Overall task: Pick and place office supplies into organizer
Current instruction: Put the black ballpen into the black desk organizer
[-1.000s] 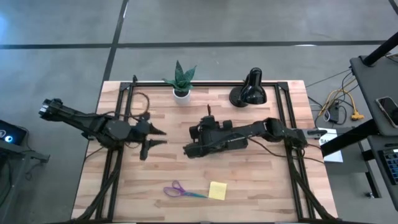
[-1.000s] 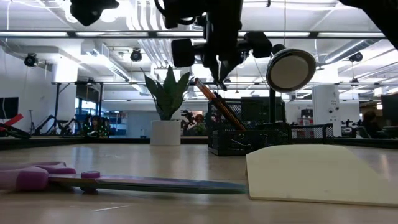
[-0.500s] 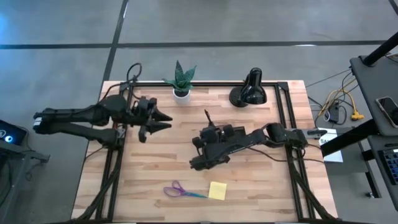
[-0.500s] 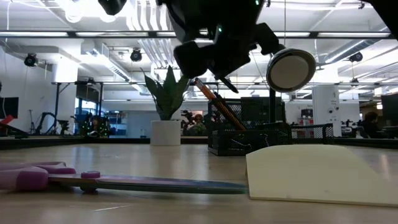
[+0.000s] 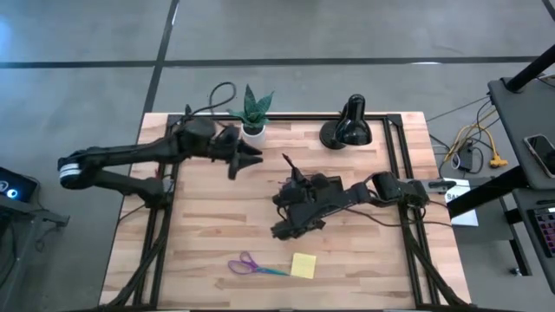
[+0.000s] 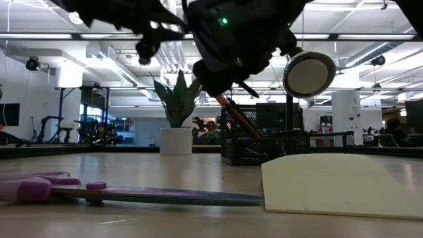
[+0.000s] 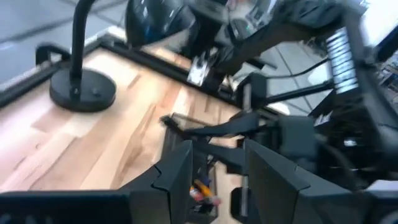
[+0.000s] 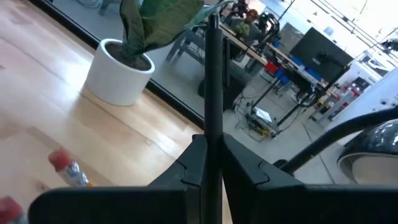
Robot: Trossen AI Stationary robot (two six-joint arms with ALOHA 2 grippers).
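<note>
Looking straight down on the wooden table, the right gripper sits over the middle of the table with a black pen sticking out of it. Underneath the arm, the organizer is mostly covered, so its outline can't be made out here. Nearer the front edge lie the purple-handled scissors and, just beside them, the yellow sticky-note pad, apart from each other. The left gripper reaches in close to the potted plant, fingers spread and carrying nothing. The black desk lamp stands at the back.

Down at table level, the scissors and the pad fill the foreground. Behind them the dark mesh organizer holds an orange pencil leaning tilted out of it, with the arms dark and crowded above.

From the left wrist, its two fingers stand parted, empty, with the lamp base off beyond and the other arm ahead.

From the right wrist, the fingers are clamped tight on the pen, which stands straight up between them, the white plant pot behind.
</note>
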